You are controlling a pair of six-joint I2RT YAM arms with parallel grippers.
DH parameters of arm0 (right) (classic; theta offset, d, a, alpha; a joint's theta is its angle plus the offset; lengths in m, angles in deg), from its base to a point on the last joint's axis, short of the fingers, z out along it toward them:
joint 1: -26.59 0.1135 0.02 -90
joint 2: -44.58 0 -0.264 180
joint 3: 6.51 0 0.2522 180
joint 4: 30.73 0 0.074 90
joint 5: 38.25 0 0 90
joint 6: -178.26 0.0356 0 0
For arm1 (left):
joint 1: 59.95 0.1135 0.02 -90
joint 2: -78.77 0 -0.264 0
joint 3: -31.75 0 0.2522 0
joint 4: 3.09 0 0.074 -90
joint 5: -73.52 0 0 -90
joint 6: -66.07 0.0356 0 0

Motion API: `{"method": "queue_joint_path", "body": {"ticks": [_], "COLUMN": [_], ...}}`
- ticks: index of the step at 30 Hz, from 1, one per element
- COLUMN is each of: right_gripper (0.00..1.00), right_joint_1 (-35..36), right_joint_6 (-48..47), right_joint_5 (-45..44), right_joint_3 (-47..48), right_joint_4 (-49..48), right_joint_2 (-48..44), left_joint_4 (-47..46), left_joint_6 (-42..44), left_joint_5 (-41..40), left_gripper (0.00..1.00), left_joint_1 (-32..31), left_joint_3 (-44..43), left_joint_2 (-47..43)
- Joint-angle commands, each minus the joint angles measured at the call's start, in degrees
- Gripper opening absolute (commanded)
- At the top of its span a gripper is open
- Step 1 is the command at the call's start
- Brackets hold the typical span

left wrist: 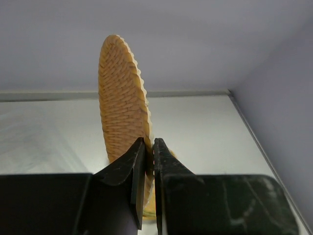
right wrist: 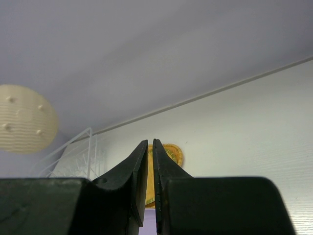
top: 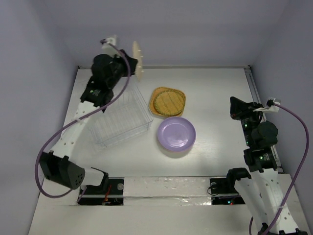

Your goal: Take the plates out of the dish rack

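The left gripper [left wrist: 149,146] pinches the textured plate [left wrist: 122,98] by its rim, upright so it clears the dish rack [top: 120,117], while the right gripper [right wrist: 150,145] rests closed and empty.

Laboratory robot test cell: a white table [top: 215,88], plain pale walls [top: 195,29] standing just ahead of the left gripper [left wrist: 149,143] and outboard of the right gripper [right wrist: 150,143], and two cabled arms [top: 73,129] bolted at the taped edge [top: 166,186] behind both.
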Motion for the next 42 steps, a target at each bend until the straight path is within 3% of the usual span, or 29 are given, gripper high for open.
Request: {"method": "queue_joint_path", "body": {"ticks": [1, 3, 6, 12, 20, 23, 42], "right_gripper": [0.14, 0.14, 0.14, 0.14, 0.14, 0.14, 0.14], "right_joint_1": [0.26, 0.26, 0.26, 0.26, 0.26, 0.26, 0.26], "right_joint_6": [-0.07, 0.01, 0.01, 0.19, 0.36, 0.36, 0.19], "right_joint_5": [-0.87, -1.49, -2.1, -2.98, -1.93, -2.11, -2.55], "right_joint_3": [0.28, 0.19, -0.07, -0.24, -0.24, -0.24, -0.25], "right_joint_4": [-2.76, -2.85, -2.67, -2.58, -2.94, -2.94, -2.76], "right_joint_2": [-0.67, -1.02, -1.64, -2.69, -2.17, -2.08, -2.08], "left_joint_4": [0.63, 4.23, 8.01, 13.03, 8.39, 7.85, -1.29], "left_joint_6": [9.13, 13.96, 19.06, 22.24, 37.24, 39.2, 39.37], "left_joint_5": [-7.42, -13.84, -19.64, -25.18, -46.7, -50.31, -53.05], "left_gripper": [0.0, 0.0, 0.0, 0.0, 0.0, 0.0, 0.0], "left_joint_1": [-14.17, -22.85, -29.48, -31.87, -40.3, -42.15, -43.47], "left_joint_3": [-7.54, -13.26, -20.9, -29.71, -24.19, -23.12, -13.72], "left_joint_2": [5.7, 11.85, 20.46, 31.46, 35.59, 38.4, 43.51]}}
